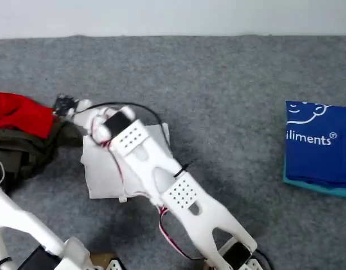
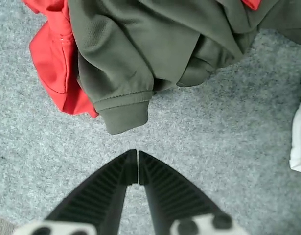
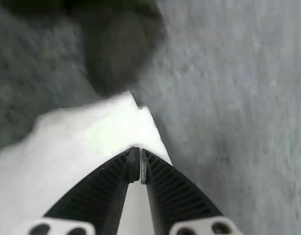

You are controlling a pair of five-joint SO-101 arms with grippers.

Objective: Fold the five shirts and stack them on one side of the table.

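A white shirt (image 1: 105, 174) lies partly folded left of the table's middle, with my right arm stretched over it. My right gripper (image 3: 139, 154) is shut, its tips just over the white shirt (image 3: 67, 147) near a corner. Just beyond lies a dark olive shirt (image 3: 116, 49). At the left edge the olive shirt (image 1: 23, 152) and a red shirt (image 1: 18, 112) sit in a loose heap. My left gripper (image 2: 137, 155) is shut and holds nothing, low over bare carpet, a short way from the olive shirt's sleeve cuff (image 2: 126, 115). Red shirt (image 2: 55, 63) cloth shows under the olive one.
A folded blue shirt (image 1: 319, 140) rests on a folded teal one (image 1: 316, 185) at the right edge. The grey carpeted table (image 1: 229, 95) is open between that stack and the white shirt. My left arm's base (image 1: 26, 230) stands at the near left corner.
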